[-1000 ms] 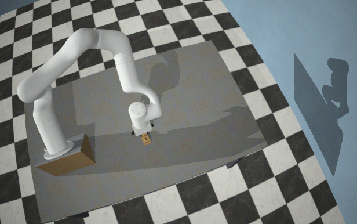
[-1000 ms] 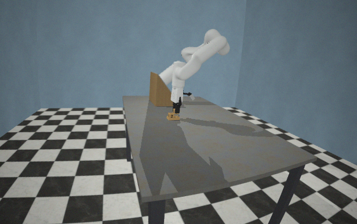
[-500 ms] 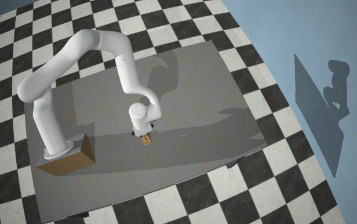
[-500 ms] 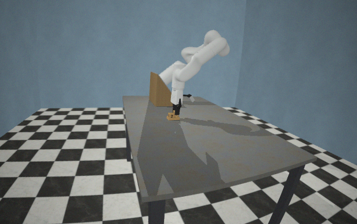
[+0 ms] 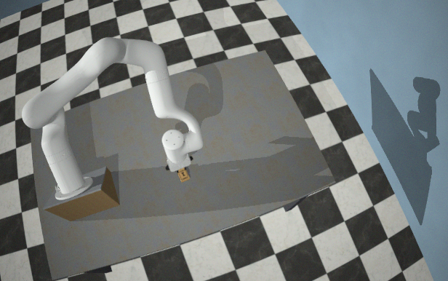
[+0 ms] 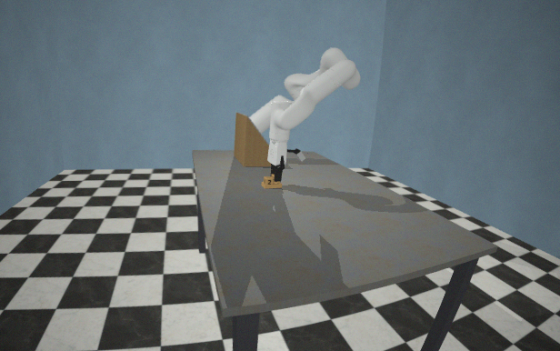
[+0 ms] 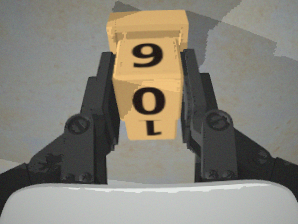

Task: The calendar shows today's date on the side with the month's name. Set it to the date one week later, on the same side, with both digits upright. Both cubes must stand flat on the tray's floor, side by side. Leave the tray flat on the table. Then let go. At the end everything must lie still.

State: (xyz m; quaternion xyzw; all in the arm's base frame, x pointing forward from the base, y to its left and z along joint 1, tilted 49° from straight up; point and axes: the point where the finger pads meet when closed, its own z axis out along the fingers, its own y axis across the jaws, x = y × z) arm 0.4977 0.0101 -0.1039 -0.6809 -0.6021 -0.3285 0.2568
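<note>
In the wrist view my gripper (image 7: 149, 70) is shut on a tan cube (image 7: 147, 102) from both sides. The cube is tipped: a 0 faces the camera and an upside-down 1 shows on a second cube, partly hidden by the first. Right behind the 0 the held cube (image 7: 147, 55) shows a 9. Beyond that lies the tan tray (image 7: 147, 22). In the top and exterior views the gripper (image 5: 178, 168) (image 6: 275, 175) points straight down over the small tan calendar (image 5: 184, 176) (image 6: 271, 183) near the middle of the table. A 2 shows on its side in the exterior view. The month's name is not readable.
A brown wedge-shaped block (image 5: 87, 204) (image 6: 249, 143) stands at the arm's base, at the table's corner. The grey table (image 5: 254, 127) (image 6: 364, 227) stands on a checkered floor, with blue walls behind.
</note>
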